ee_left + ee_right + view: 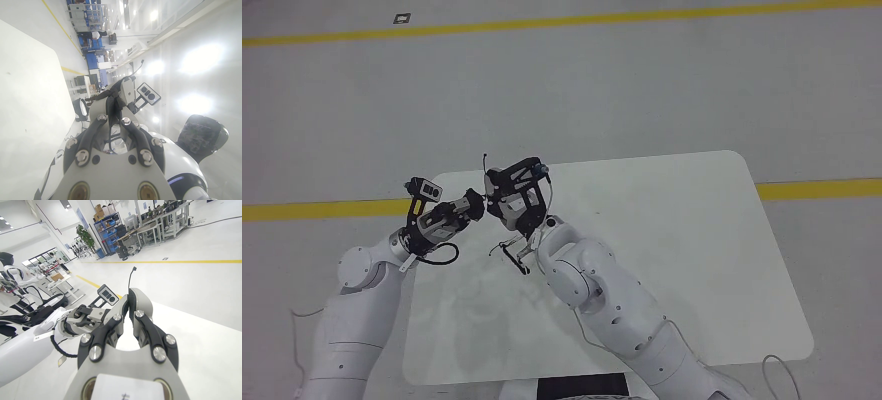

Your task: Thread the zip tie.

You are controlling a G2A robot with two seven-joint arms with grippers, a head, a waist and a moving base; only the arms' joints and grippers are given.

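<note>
Both grippers meet above the far left corner of the white table [672, 250]. My right gripper [129, 303] is shut on a thin black zip tie [130, 279]. The tie's strap rises out of the fingertips and ends in its small square head. In the top view the zip tie [485, 165] stands up from the right gripper [494, 190], and the left gripper [477, 203] presses against it from the left. My left gripper [113, 102] is shut, with a thin black strand running back between its fingers. Beyond it the zip tie [139, 65] pokes out.
The table is bare, with rounded corners. Yellow floor lines [562, 22] run behind it and beside it. Shelves, desks and other robots stand far off in the room.
</note>
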